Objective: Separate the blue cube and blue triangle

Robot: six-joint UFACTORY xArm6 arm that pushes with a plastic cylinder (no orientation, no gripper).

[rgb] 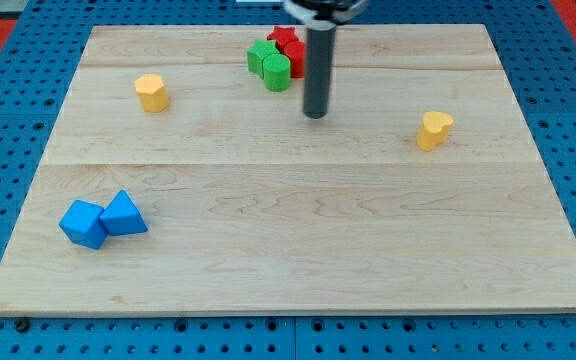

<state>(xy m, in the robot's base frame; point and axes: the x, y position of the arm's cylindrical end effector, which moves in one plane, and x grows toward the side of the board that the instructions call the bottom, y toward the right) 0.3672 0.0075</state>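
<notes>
The blue cube (83,223) lies near the view's bottom left of the wooden board (298,230). The blue triangle (124,214) touches its right side. My tip (315,112) is at the end of the dark rod in the upper middle of the board. It is far from both blue blocks, up and to their right. It stands just right of the green and red cluster.
A green cylinder (276,72), a second green block (261,55) and red blocks (289,44) are clustered at the view's top middle. A yellow block (152,92) sits at the upper left. Another yellow block (433,129) sits at the right.
</notes>
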